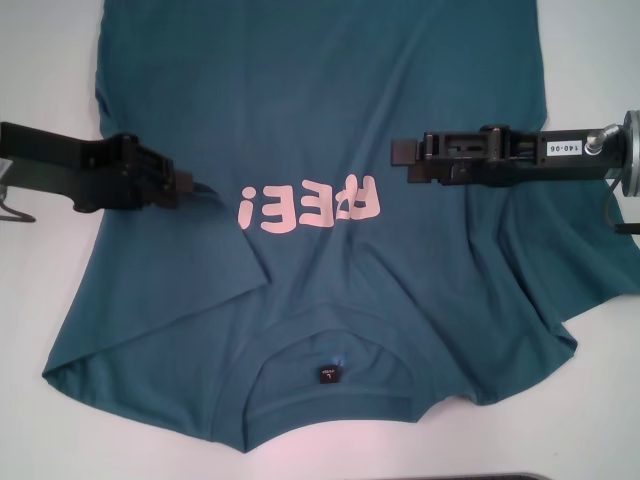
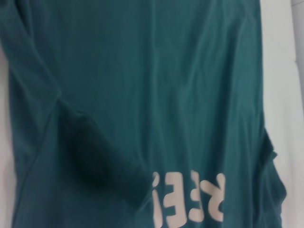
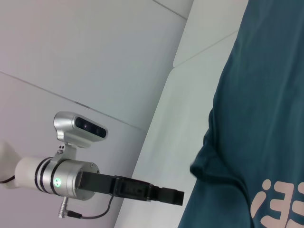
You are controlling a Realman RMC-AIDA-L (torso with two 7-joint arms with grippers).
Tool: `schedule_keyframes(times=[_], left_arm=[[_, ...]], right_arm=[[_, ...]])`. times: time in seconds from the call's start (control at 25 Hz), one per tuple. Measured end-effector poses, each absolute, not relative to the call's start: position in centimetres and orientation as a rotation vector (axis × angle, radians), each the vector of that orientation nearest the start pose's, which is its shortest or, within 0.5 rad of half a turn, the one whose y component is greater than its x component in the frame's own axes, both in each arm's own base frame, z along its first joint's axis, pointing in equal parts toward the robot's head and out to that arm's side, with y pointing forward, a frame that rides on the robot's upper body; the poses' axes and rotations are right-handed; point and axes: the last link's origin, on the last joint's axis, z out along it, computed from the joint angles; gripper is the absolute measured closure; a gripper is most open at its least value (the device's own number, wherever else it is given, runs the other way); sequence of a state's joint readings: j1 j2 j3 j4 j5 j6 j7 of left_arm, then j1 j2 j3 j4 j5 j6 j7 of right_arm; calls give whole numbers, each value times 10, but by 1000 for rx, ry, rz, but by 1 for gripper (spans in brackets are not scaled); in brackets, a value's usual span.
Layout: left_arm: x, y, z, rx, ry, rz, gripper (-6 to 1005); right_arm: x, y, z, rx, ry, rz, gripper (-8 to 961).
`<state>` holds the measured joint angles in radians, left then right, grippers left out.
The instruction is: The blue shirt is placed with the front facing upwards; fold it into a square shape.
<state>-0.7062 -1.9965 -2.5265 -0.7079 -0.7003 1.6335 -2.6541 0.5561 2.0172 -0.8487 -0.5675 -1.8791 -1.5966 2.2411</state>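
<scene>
The blue shirt [image 1: 320, 90] lies spread on the white table [image 1: 50, 60], front up. Its pink lettering [image 1: 308, 203] is at the middle and its collar with the black neck label [image 1: 329, 373] is nearest me. My left gripper [image 1: 198, 190] is low at the shirt's left side beside the lettering, shut on a pinch of fabric; a raised ridge [image 2: 95, 156] runs away from it. The right wrist view shows that same left gripper [image 3: 166, 195] at the puckered shirt edge [image 3: 199, 168]. My right gripper [image 1: 398, 152] hovers over the chest, right of the lettering. The shirt's right sleeve area [image 1: 540, 260] is spread outward, with some folds.
Bare white table [image 1: 610, 380] borders the shirt on both sides. A thin cable hangs at the far left edge under my left arm. A dark strip [image 1: 500, 477] shows at the table's near edge. A pale wall [image 3: 71, 42] rises beyond the table.
</scene>
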Motion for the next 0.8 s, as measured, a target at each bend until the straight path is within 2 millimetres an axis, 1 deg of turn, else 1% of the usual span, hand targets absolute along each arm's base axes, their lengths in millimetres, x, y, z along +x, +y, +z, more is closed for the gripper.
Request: schedule_keyframes(times=[0.12, 0.28, 0.36, 0.44, 0.56, 0.64, 0.72, 0.8], left_arm=[[-255, 356, 39, -2263, -2085, -248, 897], [-259, 341, 55, -2379, -1976, -253, 733], [-267, 326, 63, -2455, -1908, -332, 654], [-274, 309, 67, -2525, -1828, -462, 579], [-282, 277, 70, -2648, -1579, -724, 466], [-289, 249, 64, -2691, -1303, -909, 222], [-294, 229, 55, -2696, -1100, -978, 158], [-300, 210, 40, -2699, -930, -997, 95]], right_arm=[[250, 328, -4, -2508, 1853, 822, 99], [250, 328, -4, -2541, 1793, 822, 99], [249, 328, -4, -2571, 1738, 822, 99], [249, 328, -3, -2594, 1692, 819, 99], [251, 328, -2, -2620, 1637, 796, 99], [255, 327, 1, -2637, 1612, 757, 99], [259, 325, 7, -2660, 1577, 723, 99], [264, 324, 13, -2673, 1545, 700, 99]])
